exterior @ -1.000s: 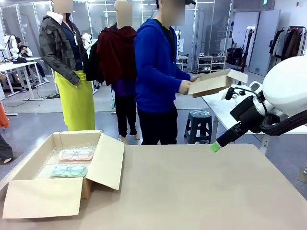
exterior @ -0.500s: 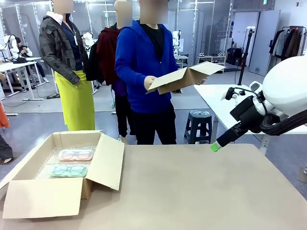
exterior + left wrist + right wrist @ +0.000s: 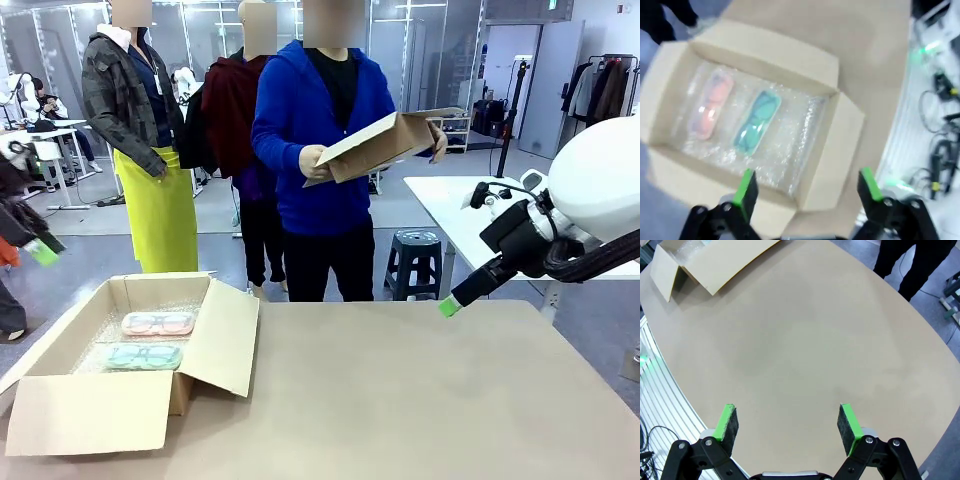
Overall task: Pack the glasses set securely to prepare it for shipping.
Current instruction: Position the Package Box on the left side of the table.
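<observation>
Both cases, the pink case point(image 3: 710, 106) and the green case point(image 3: 756, 121), already lie side by side on bubble wrap point(image 3: 790, 150) inside the open box point(image 3: 232, 340) (flaps still spread). My left fingers point(image 3: 746, 187) and right fingers point(image 3: 846, 421) gape empty; closing remains.

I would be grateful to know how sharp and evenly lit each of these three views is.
Front view: table and cardboard box sharp and evenly lit; the left gripper at the left edge is smeared. Left wrist view: blurred throughout, the pink case and green case soft, bubble wrap glinting. Right wrist view: sharp, wide-angle bowing of the table edge.
</observation>
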Robot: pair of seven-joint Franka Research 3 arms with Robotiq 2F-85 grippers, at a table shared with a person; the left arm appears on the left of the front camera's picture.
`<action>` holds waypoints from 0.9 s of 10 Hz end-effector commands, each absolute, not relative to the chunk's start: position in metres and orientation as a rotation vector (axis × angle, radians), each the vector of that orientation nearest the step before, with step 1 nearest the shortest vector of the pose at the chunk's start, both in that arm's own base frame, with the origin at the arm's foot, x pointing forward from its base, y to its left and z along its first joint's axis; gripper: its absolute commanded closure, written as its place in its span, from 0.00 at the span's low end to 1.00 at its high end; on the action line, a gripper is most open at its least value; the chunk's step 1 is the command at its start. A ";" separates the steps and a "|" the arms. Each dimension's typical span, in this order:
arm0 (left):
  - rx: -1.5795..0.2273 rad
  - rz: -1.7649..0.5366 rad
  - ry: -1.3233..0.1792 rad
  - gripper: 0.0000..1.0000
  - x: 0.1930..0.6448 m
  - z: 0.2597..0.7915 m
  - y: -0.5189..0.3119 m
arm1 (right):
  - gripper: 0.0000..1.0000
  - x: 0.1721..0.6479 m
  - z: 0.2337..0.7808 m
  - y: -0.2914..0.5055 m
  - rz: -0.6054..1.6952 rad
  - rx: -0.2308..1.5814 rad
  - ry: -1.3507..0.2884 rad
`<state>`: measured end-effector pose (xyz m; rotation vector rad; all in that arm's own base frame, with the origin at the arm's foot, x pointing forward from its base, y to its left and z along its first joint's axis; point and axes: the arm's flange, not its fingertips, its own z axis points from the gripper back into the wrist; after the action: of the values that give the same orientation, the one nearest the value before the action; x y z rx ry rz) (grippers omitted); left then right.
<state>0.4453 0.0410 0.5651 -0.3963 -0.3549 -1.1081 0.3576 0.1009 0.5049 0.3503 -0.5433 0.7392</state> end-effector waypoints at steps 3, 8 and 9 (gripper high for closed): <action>-0.163 -1.065 -0.401 0.00 0.403 0.539 -0.036 | 0.00 0.355 0.504 0.104 0.728 0.341 -0.544; -0.205 -1.073 -0.402 0.00 0.405 0.540 -0.048 | 0.00 0.355 0.504 0.104 0.728 0.341 -0.544; -0.205 -1.073 -0.402 0.00 0.405 0.540 -0.048 | 0.00 0.355 0.504 0.104 0.728 0.341 -0.544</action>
<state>0.4069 -0.0486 0.5363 -0.2340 -0.3998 -1.0715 0.3576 0.1010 0.5050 0.3501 -0.5435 0.7398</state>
